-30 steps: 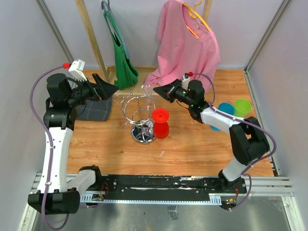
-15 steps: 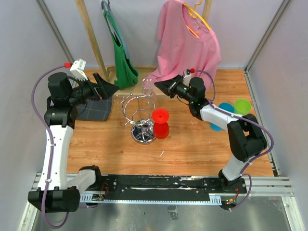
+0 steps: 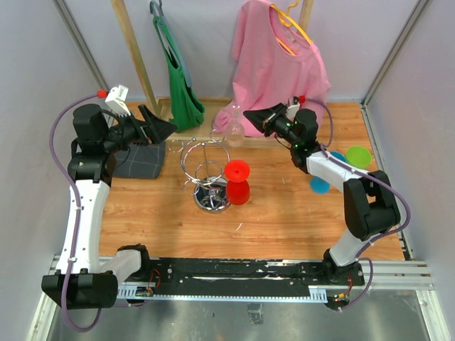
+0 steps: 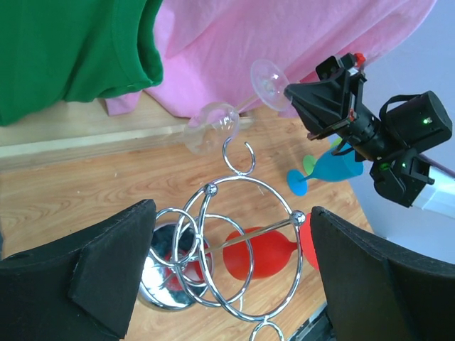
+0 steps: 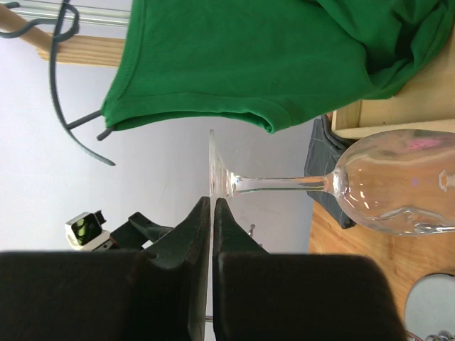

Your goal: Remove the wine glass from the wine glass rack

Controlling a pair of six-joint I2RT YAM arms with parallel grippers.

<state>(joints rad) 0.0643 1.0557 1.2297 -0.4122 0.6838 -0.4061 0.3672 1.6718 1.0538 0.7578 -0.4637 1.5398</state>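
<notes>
Over the wooden table (image 3: 284, 213), the right claw (image 5: 212, 202) is clamped on the foot of the wine glass (image 5: 387, 188) just behind the rack (image 3: 212, 201), so lifting it slowly clear of the rings seems wise, with the left claw (image 3: 162, 129) spread wide nearby.

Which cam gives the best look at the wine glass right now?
Right wrist: the wine glass shows large at the right of the frame, foot edge pinched in the shut right pincer, stem and bowl sharp. Left wrist shows it whole but small, past the wine glass rack. Top external shows only a faint clear shape.
</notes>
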